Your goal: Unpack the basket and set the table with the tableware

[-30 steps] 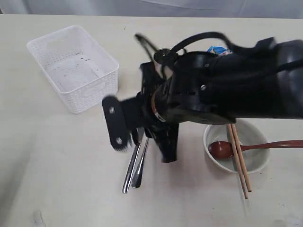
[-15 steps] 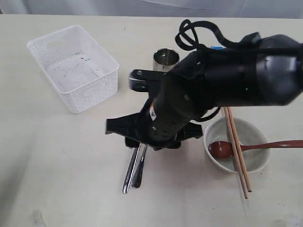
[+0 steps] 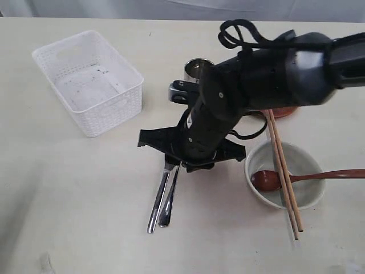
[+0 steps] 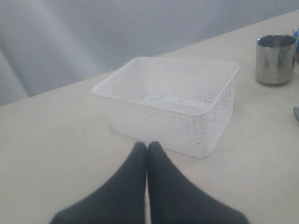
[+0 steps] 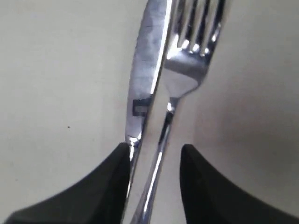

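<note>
The steel knife point(image 5: 147, 70) and fork point(image 5: 196, 32) lie side by side on the table point(image 3: 68, 188); in the exterior view the pair point(image 3: 155, 208) sticks out from under my right arm. My right gripper point(image 5: 154, 151) stands open astride both handles, one finger touching the knife, a gap beside the fork. The white basket point(image 3: 114, 117) looks empty at the back left. The off-white bowl point(image 3: 302, 162) holds the wooden spoon point(image 3: 268, 180), with chopsticks point(image 3: 288, 194) across it. The steel cup point(image 3: 195, 65) stands behind my arm. My left gripper point(image 4: 147, 145) is shut, short of the basket point(image 4: 177, 126).
A sliver of the reddish-brown plate point(image 3: 282, 111) shows behind my right arm, which covers the middle of the table. From the left wrist view the cup point(image 4: 275, 58) stands beyond the basket's far corner. A pale backdrop runs behind the table's far edge.
My right arm has lowered and its wrist has turned, bringing the gripper down over the knife and fork handles. The cutlery, bowl and basket have stayed put.
</note>
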